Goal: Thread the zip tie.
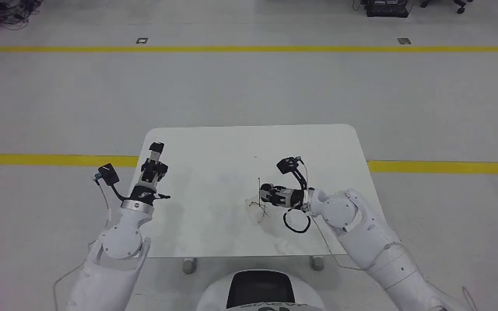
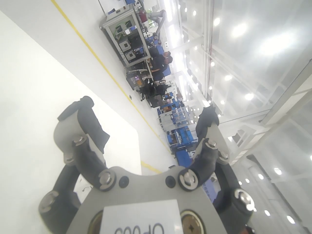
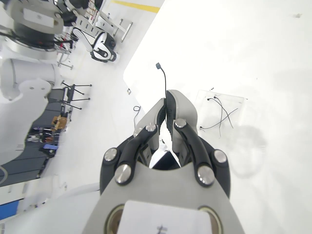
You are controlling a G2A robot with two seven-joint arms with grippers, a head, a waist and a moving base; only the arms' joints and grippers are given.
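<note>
Right gripper [image 3: 166, 96]: fingers pressed together, pinching a thin black plastic zip tie [image 3: 165, 79] by its strap. The square head stands out past the fingertips and the strap is slightly curved. The top view places this gripper above the near middle of the white rounded-corner table [image 1: 218, 148], where the tie reads as a hairline at best (head not resolvable there). The right wrist view adds a clear shallow tray [image 3: 240, 98] on the table just beside the fingers, with loose black zip ties [image 3: 223, 113] crossed inside it. Left gripper [image 2: 143, 113]: fingers spread wide, nothing between them. Its own view looks past the table edge, and the top view sets it above the table's left side, well apart from the tie.
</note>
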